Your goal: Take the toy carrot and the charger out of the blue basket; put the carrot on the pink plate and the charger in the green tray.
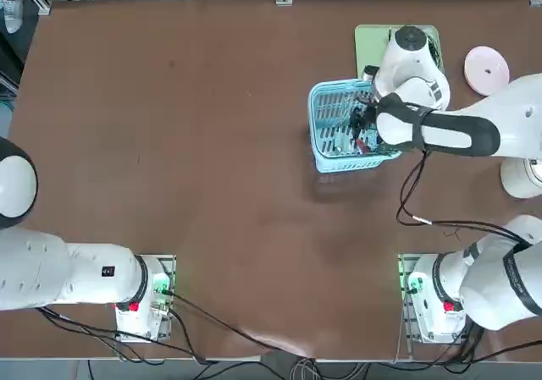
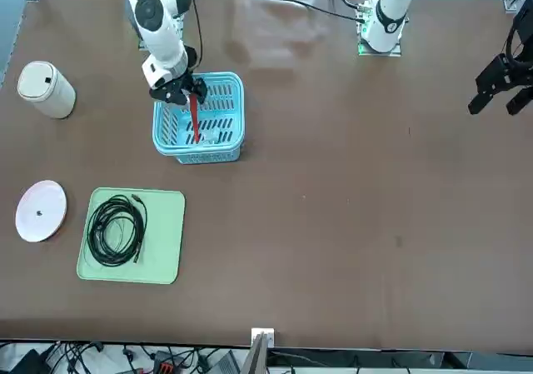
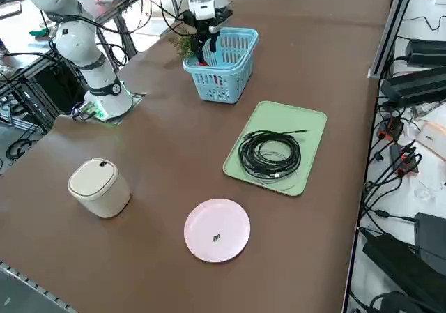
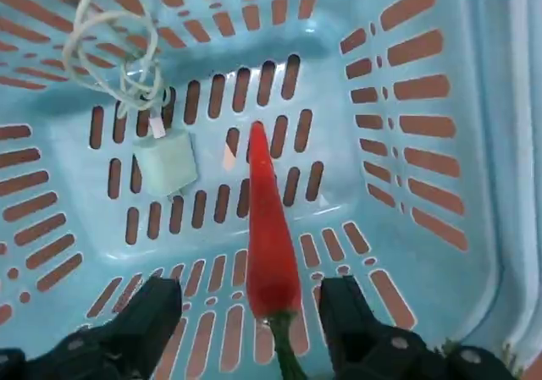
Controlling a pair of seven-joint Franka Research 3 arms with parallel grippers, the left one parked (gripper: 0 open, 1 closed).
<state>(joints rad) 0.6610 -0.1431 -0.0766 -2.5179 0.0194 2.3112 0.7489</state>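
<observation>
My right gripper (image 4: 250,300) hangs open inside the blue basket (image 4: 423,143), its fingers (image 4: 157,312) standing either side of the toy carrot's thick end with a gap on both sides. The toy carrot (image 4: 271,245) leans against the basket wall, tip down on the slatted floor, and shows red in the front view (image 2: 194,117). The charger (image 4: 165,162) lies on the basket floor beside it, its pale cord looped. The pink plate (image 2: 40,211) and the green tray (image 2: 162,241) lie on the table apart from the basket (image 2: 221,95).
A coiled black cable (image 2: 117,228) lies in the green tray. A white cylindrical bin (image 2: 47,89) stands near the pink plate, at the table's edge on my right. Cables trail across the table near the arm bases.
</observation>
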